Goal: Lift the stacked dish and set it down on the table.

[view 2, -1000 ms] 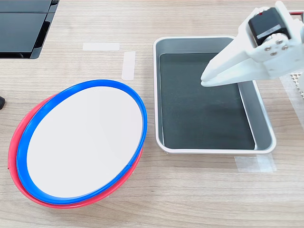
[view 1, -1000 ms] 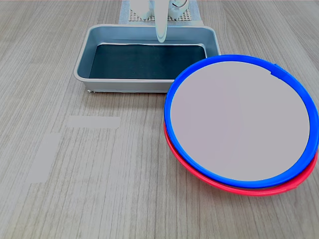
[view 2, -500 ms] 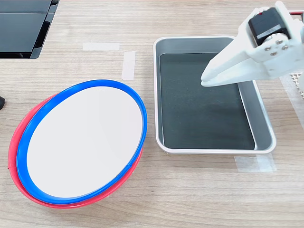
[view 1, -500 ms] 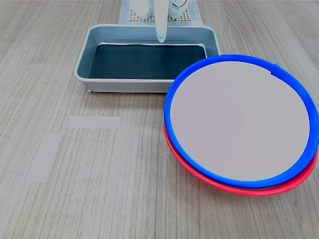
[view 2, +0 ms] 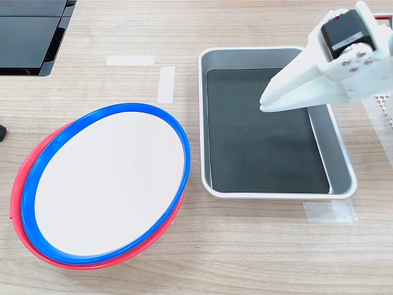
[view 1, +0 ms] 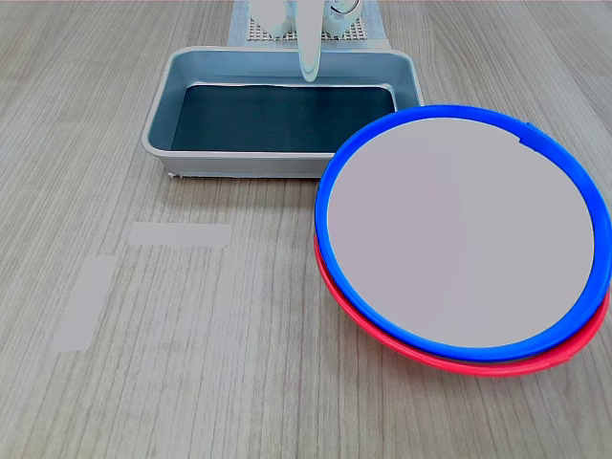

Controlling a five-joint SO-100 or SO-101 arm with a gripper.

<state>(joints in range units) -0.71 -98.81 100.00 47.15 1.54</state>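
Note:
The blue-rimmed stacked dish (view 1: pixel 464 234) (view 2: pixel 107 184) rests on top of a red-rimmed dish (view 1: pixel 421 349) (view 2: pixel 21 230), with a small notch in its rim at the first exterior view's upper right. The wood-grain table (view 1: pixel 191 382) (view 2: pixel 245 246) carries both. My white gripper (view 1: pixel 310 69) (view 2: pixel 265 103) hangs shut and empty above the grey tray, well away from the dishes, its tips pointing toward them in the second exterior view.
A grey metal tray (view 1: pixel 158 120) (view 2: pixel 341 163) with a dark bottom sits under the gripper. Pale tape strips (view 1: pixel 182 233) (view 2: pixel 166 84) lie on the tabletop. A black device (view 2: pixel 27 37) occupies the second exterior view's upper left corner. The arm's perforated base plate (view 1: pixel 356 33) lies behind the tray.

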